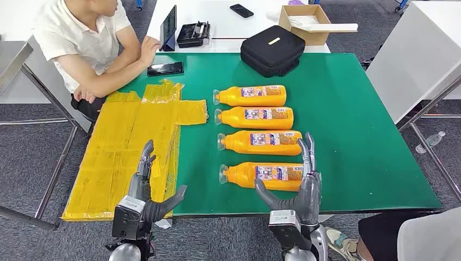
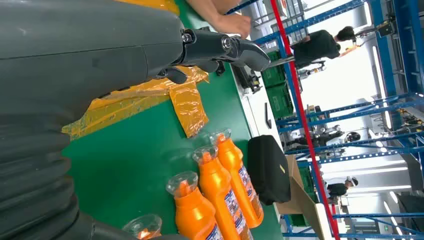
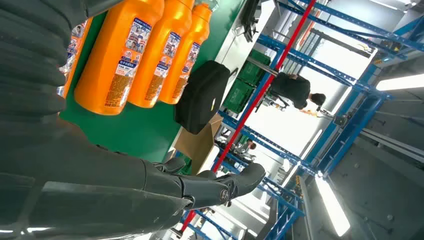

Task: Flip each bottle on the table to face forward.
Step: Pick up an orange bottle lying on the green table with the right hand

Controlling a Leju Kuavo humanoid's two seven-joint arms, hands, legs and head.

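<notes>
Several orange bottles lie on their sides in a column on the green table (image 1: 348,125), clear caps to the left, labels up: the farthest bottle (image 1: 251,95), the one below it (image 1: 255,117), the third (image 1: 261,142) and the nearest (image 1: 263,175). In the left wrist view the bottles (image 2: 216,190) lie beyond my fingers (image 2: 225,47). In the right wrist view they (image 3: 125,55) lie beside the wrist cover. My left hand (image 1: 145,187) hovers open over the yellow sheet at the front edge. My right hand (image 1: 301,187) is open, fingers upright, at the base end of the nearest bottle.
A crinkled yellow sheet (image 1: 130,147) covers the table's left part. A person (image 1: 87,43) sits at the far left with a forearm on the table, by a phone (image 1: 164,68). A black case (image 1: 272,50) lies at the back; a cardboard box (image 1: 304,22) stands behind it.
</notes>
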